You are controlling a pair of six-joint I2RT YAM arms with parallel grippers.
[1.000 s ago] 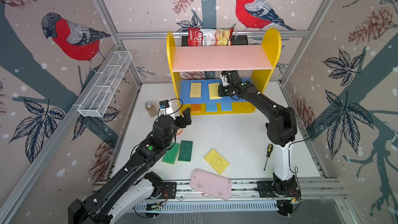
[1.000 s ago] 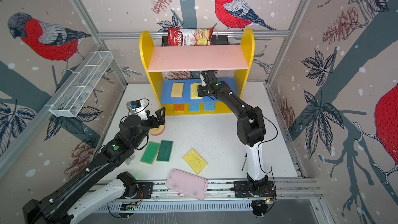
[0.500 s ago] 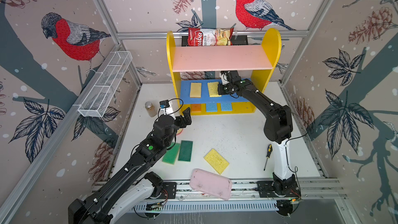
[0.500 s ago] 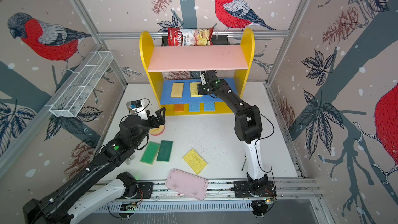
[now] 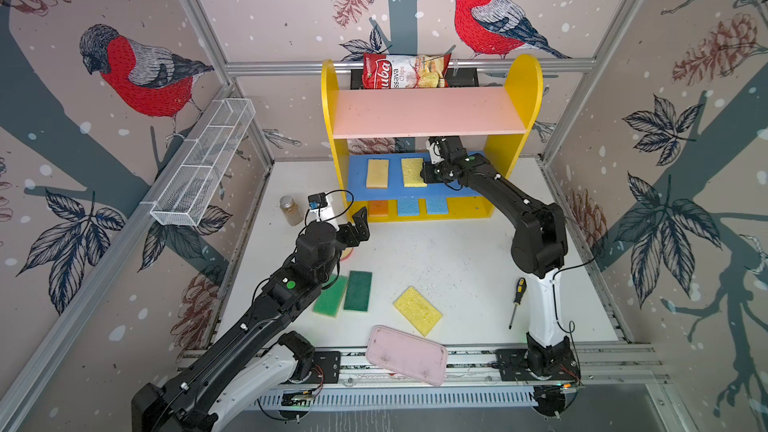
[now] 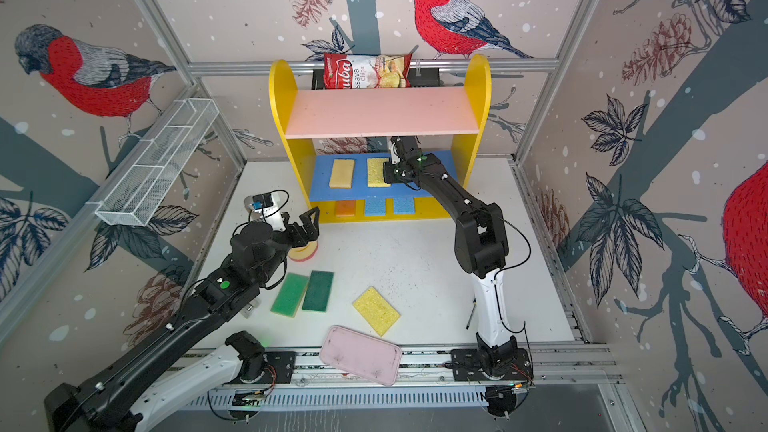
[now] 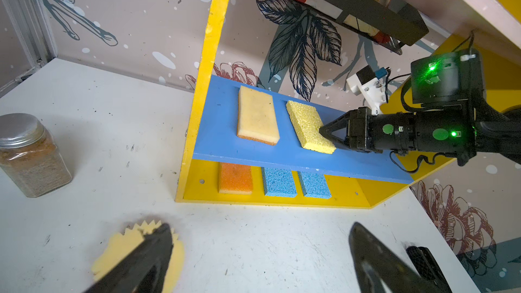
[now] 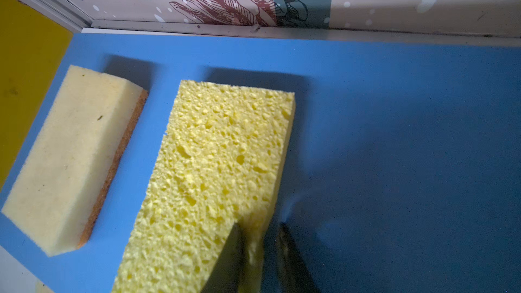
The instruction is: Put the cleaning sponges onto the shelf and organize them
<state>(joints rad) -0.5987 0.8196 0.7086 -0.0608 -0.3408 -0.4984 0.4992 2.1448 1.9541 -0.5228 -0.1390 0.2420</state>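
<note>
Your shelf (image 5: 432, 112) stands against the back wall, its pink board (image 6: 382, 114) bare (a chip bag (image 5: 405, 71) sits behind it). On the blue board (image 8: 394, 136), a tan sponge (image 8: 76, 150) and a yellow sponge (image 8: 222, 150) lie apart, with open board beside the yellow one. Your right gripper (image 8: 262, 249) straddles the yellow sponge's near corner, jaws slightly parted. I cannot tell whether it pinches. Your left gripper (image 7: 260, 226) gapes wide, holding nothing, above the round sponge (image 7: 118, 252).

Right of the yellow sponge (image 5: 412, 172) the blue board (image 5: 356, 179) lies bare, but the right arm (image 5: 498, 189) fills that gap. The table (image 5: 436, 251) before the shelf (image 5: 330, 139) stands open.
</note>
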